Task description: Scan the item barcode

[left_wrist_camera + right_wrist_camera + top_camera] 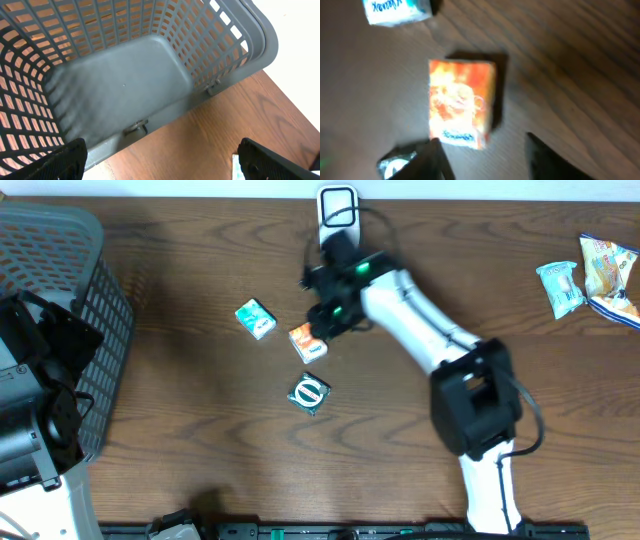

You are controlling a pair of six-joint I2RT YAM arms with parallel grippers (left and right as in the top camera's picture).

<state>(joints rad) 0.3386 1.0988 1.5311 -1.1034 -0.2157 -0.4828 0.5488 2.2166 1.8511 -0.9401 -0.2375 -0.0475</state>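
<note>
We judge the small orange pack of tissues, lying flat, light, soft and smooth, best pinched across its narrow width; right gripper (485,152) and left gripper (161,157) jaws both stand apart, empty.

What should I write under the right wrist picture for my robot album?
The right claw hangs open over an orange packet lying flat on the wooden table.
</note>
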